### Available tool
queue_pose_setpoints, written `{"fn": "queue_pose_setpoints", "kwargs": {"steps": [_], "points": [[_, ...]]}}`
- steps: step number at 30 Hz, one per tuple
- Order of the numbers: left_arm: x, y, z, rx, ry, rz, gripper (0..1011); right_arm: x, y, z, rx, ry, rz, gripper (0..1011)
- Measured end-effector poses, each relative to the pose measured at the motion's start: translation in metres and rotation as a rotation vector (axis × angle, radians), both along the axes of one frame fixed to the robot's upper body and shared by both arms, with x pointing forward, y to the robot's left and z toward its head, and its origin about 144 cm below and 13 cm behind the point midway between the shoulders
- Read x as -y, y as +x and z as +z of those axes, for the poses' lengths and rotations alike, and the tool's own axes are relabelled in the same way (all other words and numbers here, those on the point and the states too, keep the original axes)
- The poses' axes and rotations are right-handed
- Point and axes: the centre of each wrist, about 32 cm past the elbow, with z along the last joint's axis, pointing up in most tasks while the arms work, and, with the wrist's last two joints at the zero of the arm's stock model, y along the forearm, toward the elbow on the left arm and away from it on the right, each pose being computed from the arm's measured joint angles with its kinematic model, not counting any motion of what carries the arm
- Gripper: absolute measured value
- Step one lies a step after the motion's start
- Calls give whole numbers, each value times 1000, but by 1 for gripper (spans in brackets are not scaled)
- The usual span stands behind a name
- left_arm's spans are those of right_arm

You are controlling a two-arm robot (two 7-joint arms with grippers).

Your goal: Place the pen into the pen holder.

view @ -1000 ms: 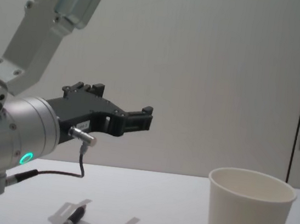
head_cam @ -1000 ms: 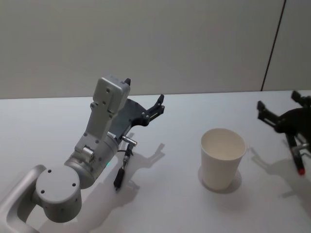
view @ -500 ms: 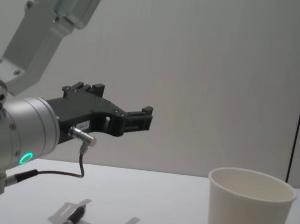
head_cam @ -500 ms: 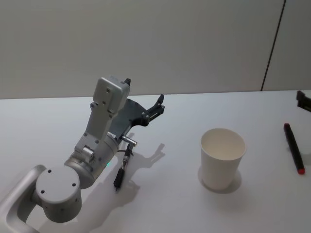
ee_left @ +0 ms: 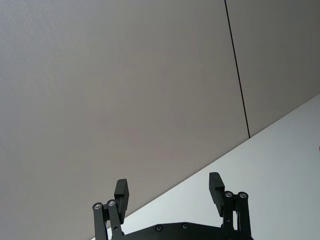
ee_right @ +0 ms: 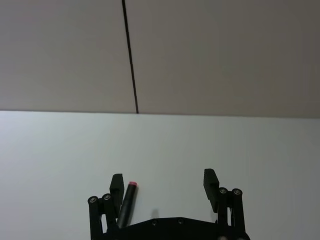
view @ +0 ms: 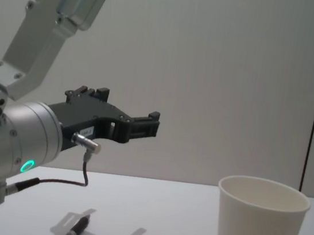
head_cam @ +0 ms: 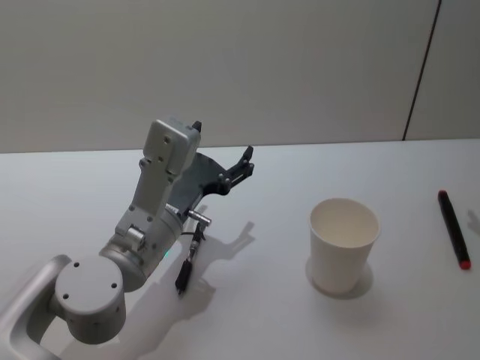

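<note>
The pen (head_cam: 451, 229), black with a red tip, lies flat on the white table at the far right, to the right of the pen holder (head_cam: 343, 244). That off-white paper cup stands upright and empty, large in the chest view (view: 258, 229). In the right wrist view my right gripper (ee_right: 165, 182) is open above the table. The pen (ee_right: 126, 204) lies on the table beside one finger, not gripped. My left gripper (head_cam: 223, 144) is held up over the left part of the table, open and empty, well left of the cup (view: 129, 111) (ee_left: 169, 190).
A dark pen-like object (view: 75, 229) lies on the table under my left arm, beside its dangling cable (head_cam: 193, 244). A plain wall stands behind the table's far edge. Bare table lies between the cup and the pen.
My right gripper, which hovered over the pen a second ago, has drawn off to the right out of the head view. The pen stays in place. The left arm has not moved.
</note>
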Motion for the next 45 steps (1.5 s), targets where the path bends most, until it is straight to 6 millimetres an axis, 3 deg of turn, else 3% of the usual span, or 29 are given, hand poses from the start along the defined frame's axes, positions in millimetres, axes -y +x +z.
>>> {"fn": "queue_pose_setpoints", "kwargs": {"steps": [10,21,45], "points": [[0,0,0,0,0,0,1001,-6,6,-2,-134,23,-29,1001],[0,0,0,0,0,0,1001,-30,7,-18,-220,34,-18,1001],[0,0,0,0,0,0,1001,-66,32,-23,-191,-12,-21,1001]]}}
